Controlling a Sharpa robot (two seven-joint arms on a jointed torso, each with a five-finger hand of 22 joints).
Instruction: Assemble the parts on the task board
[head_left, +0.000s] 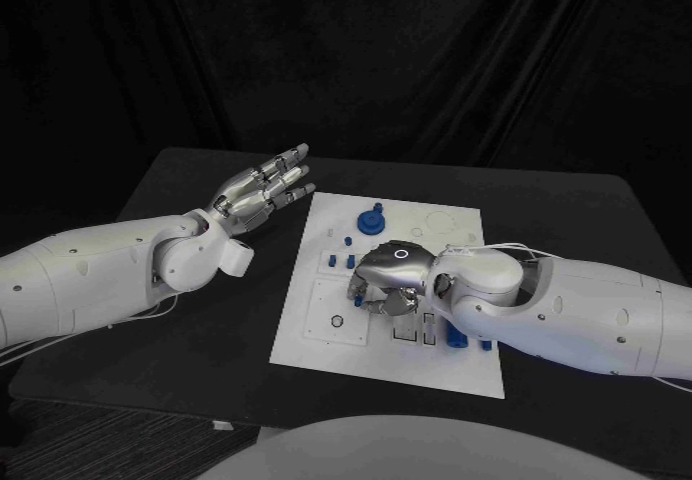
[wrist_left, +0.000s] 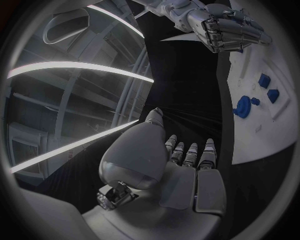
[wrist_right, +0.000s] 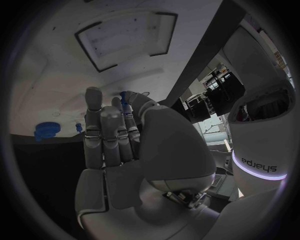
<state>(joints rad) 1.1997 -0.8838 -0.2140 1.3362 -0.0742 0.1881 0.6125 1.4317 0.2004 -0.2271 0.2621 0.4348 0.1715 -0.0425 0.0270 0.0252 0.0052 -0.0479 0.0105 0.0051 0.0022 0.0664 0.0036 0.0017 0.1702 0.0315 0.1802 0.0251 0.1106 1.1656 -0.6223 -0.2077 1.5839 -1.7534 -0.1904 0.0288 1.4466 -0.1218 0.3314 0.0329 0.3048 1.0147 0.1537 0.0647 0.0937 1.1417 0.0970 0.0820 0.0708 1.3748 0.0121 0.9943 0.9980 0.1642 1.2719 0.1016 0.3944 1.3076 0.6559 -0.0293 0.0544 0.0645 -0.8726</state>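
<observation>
**Part pinch over the task board: handling and visibility**

Task board (head_left: 325, 330) lies in the centre of the head view as a white plate on the black table (head_left: 188, 340). Small blue parts stand on it: a round knobbed part (head_left: 372, 218) near the board's upper edge, short pegs (head_left: 340, 260) left of centre, and further blue pieces (head_left: 456, 340) at the lower right, tight against the right arm.

Right hand (head_left: 389, 282) sits over the middle of the board, palm down, fingers curled in. In the right wrist view a slim blue part (wrist_right: 125, 102) shows between the thumb and the fingers (wrist_right: 103, 132), so the hand appears to pinch it. Left hand (head_left: 263, 190) hovers off the board's upper left corner, above the table, fingers straight and slightly spread, holding nothing.

Handling, as a judgement: the parts look like rigid moulded plastic, light and smooth. They are likely to slip or tilt in a loose pinch. Take slim pegs at mid-length with opposed fingertips. Take the knobbed part by its wide base rim. The board looks stiff and flat but light enough to slide under side load.

Limits of view:
- The right hand covers the board's centre, so the socket under it cannot be seen.
- The pinched part's lower end is hidden behind the fingers.
- Parts at the lower right are partly cut off by the arm.
- Board markings are too small to read.
</observation>
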